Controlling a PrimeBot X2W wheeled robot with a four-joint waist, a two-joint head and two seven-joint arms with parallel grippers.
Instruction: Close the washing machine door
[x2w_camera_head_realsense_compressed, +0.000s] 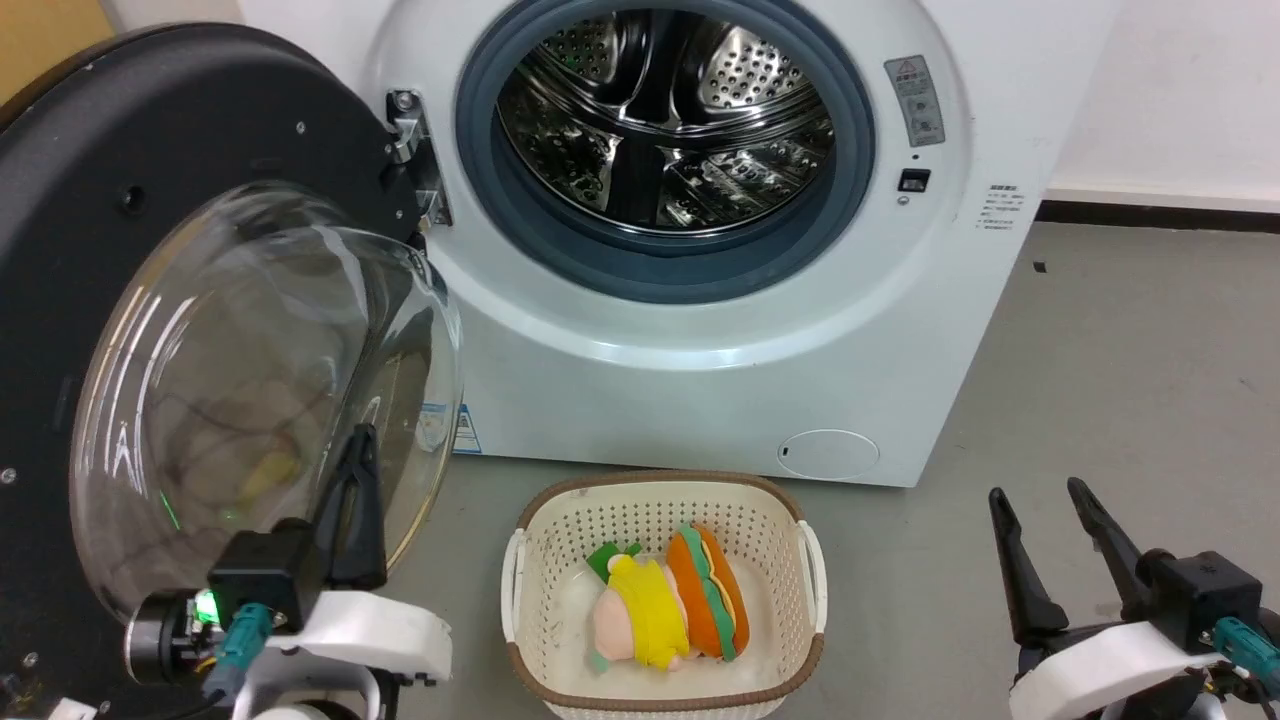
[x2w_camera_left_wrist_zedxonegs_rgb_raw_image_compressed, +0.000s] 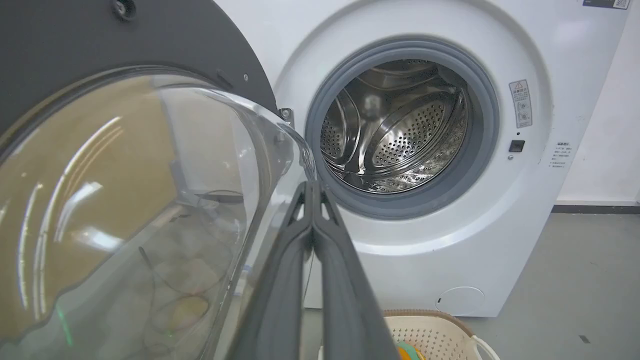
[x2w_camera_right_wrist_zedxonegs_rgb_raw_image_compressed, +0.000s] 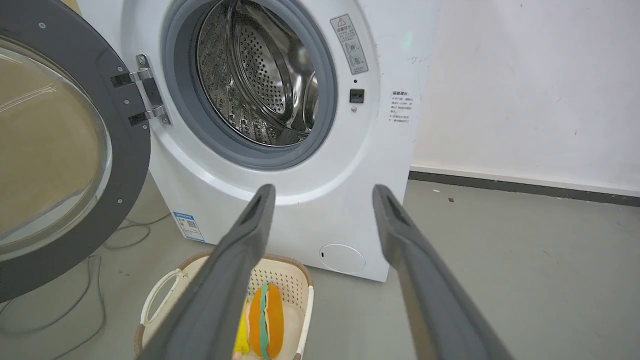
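Left gripper (x2w_camera_head_realsense_compressed: 360, 440): lower left, pressed shut on nothing, pointing up along the glass bulge; contact unclear.
Right gripper (x2w_camera_head_realsense_compressed: 1036, 492): lower right, spread wide, empty, raised over the floor.
Basket (x2w_camera_head_realsense_compressed: 520, 570): on the floor between both arms, holding plush toys (x2w_camera_head_realsense_compressed: 665, 605).
Washing machine door (x2w_camera_head_realsense_compressed: 120, 120): wide open, hinged at the left, well apart from its opening.
Right wrist view: adds loose cables (x2w_camera_right_wrist_zedxonegs_rgb_raw_image_compressed: 125, 232) on the floor beneath the door.
Washing machine (x2w_camera_head_realsense_compressed: 700, 380): behind the basket, steel drum (x2w_camera_head_realsense_compressed: 665, 110) exposed.

On washing machine (x2w_camera_right_wrist_zedxonegs_rgb_raw_image_compressed: 310, 210) sticker (x2w_camera_right_wrist_zedxonegs_rgb_raw_image_compressed: 351, 50): warning triangle (x2w_camera_right_wrist_zedxonegs_rgb_raw_image_compressed: 341, 22)
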